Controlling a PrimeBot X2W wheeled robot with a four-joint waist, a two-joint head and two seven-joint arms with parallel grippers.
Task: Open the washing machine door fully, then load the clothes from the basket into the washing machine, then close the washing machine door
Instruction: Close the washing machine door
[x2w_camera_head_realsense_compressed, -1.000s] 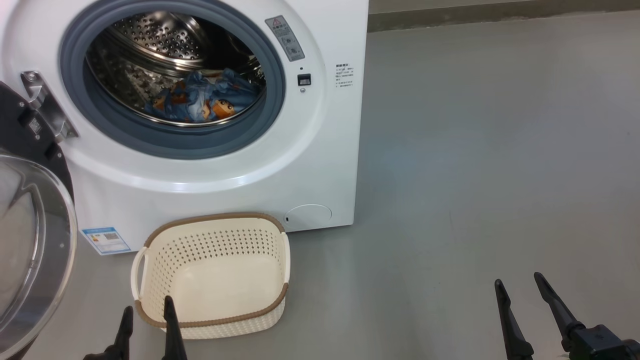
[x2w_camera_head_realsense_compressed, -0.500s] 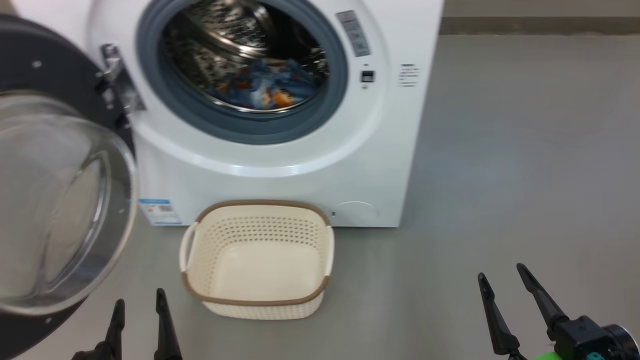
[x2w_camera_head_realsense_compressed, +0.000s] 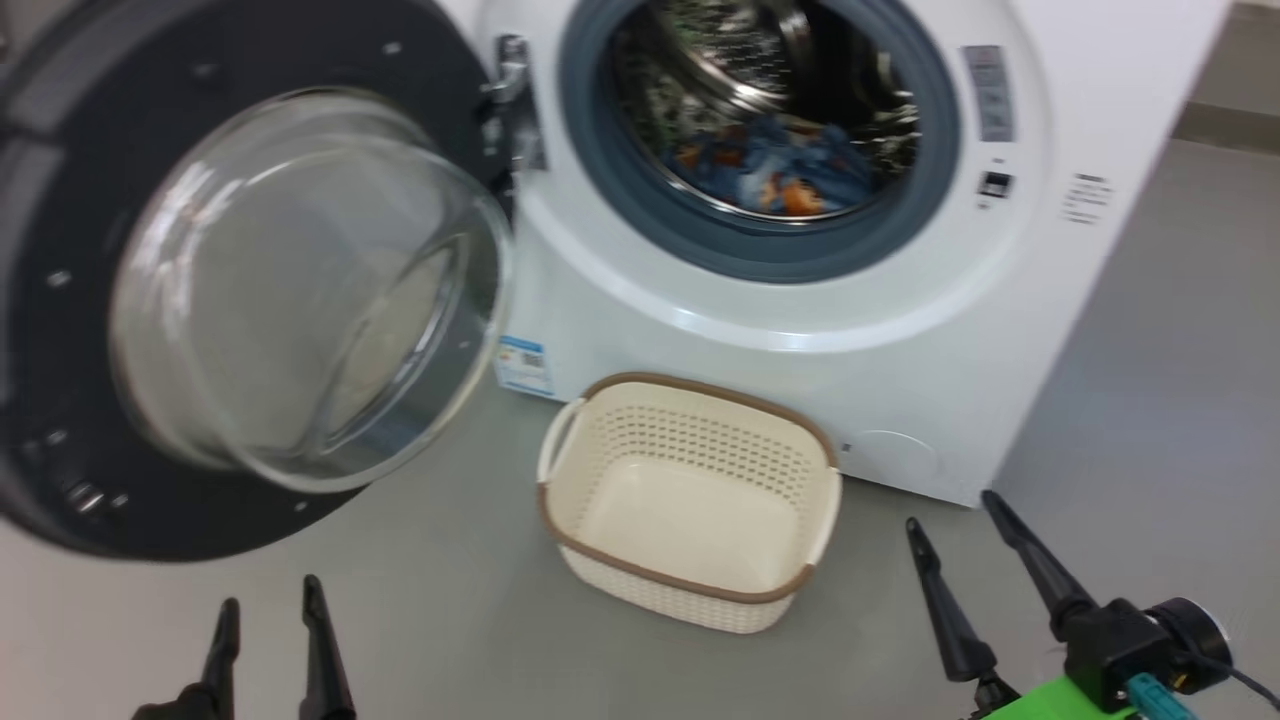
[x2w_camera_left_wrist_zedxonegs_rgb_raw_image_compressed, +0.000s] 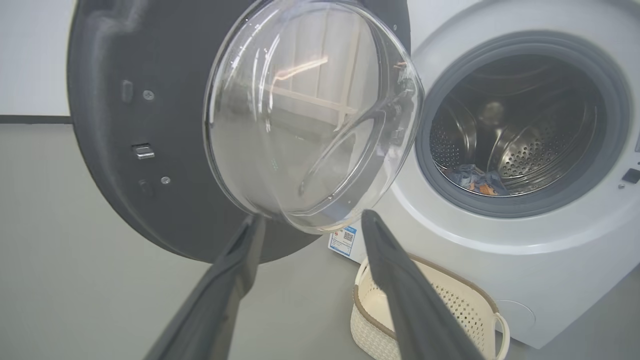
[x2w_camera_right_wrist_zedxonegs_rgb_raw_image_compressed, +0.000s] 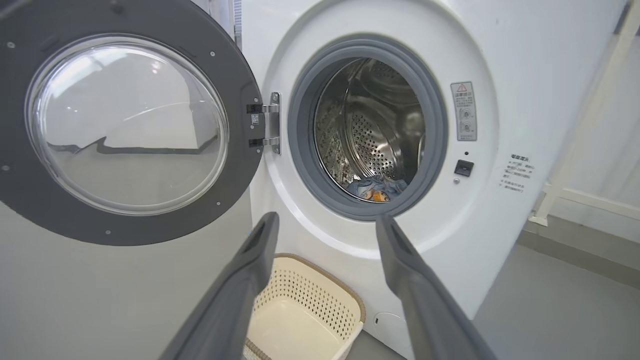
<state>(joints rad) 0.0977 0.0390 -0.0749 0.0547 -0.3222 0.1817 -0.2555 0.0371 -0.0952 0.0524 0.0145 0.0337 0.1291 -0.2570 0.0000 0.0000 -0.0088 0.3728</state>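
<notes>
The washing machine door (x2w_camera_head_realsense_compressed: 60, 220) hangs swung wide at the left, its glass bowl bulging out above and ahead of the left gripper (x2w_camera_head_realsense_compressed: 270, 592), whose dark fingers stand apart over the grey floor (x2w_camera_head_realsense_compressed: 450, 600) with nothing between them. Right of that gripper the basket (x2w_camera_head_realsense_compressed: 700, 386) sits on the floor close before the washing machine (x2w_camera_head_realsense_compressed: 800, 330), and the clothes (x2w_camera_head_realsense_compressed: 780, 170) lie up in its steel drum (x2w_camera_head_realsense_compressed: 740, 60). The right gripper (x2w_camera_head_realsense_compressed: 951, 508), fingers likewise spread and holding nothing, hovers well above the floor, back from the basket and pointing toward the washing machine.
</notes>
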